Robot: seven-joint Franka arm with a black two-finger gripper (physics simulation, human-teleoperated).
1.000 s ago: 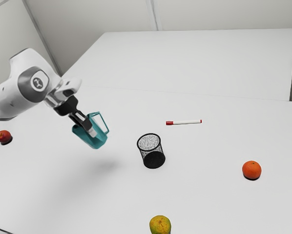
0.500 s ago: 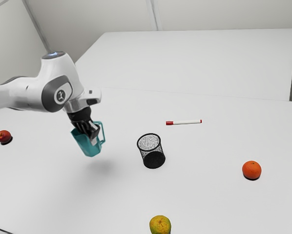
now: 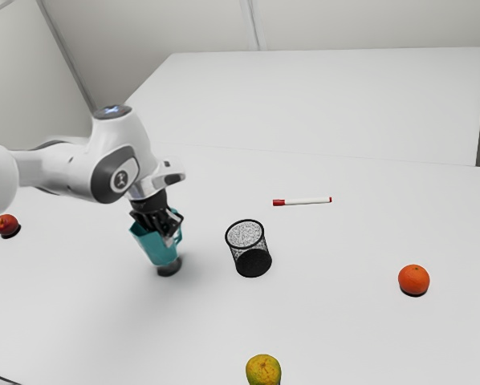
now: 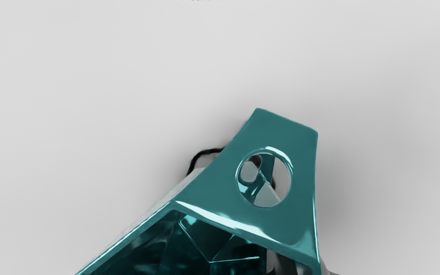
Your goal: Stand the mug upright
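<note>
Claw (image 3: 172, 237) left of middle in the exterior view, pointing down, closed on the mug (image 3: 153, 245); exact pinch spot partly hidden, looks like the side near the handle (image 3: 179, 236). Mug in the left half of the frame, a bit below mid-height, directly under the arm (image 3: 124, 164). Tilted: mouth toward upper left, base toward lower right, handle on the exterior view's right side. Wrist view agrees, with the open mouth seen close to the hand and the base farther off. Dark patch right beneath the base, so very near the counter (image 3: 344, 321); touching or just above, can't tell.

Progress: grip in place, mouth more up than down, base already lowest. Not upright, so not finished. Probably well along, going by the pose alone. Left to do: take out the remaining lean, seat the base flat, open the claw, back off without snagging the handle. Might tip over if released at this slant.

Outward from there: black mesh cup (image 3: 249, 249) near frame center, apart from the mug. Marker (image 3: 302, 201) lying above and right of that cup. Orange (image 3: 414, 279) at right, yellow-green fruit (image 3: 263, 370) at bottom middle, red fruit (image 3: 6, 225) at far left edge.
</note>
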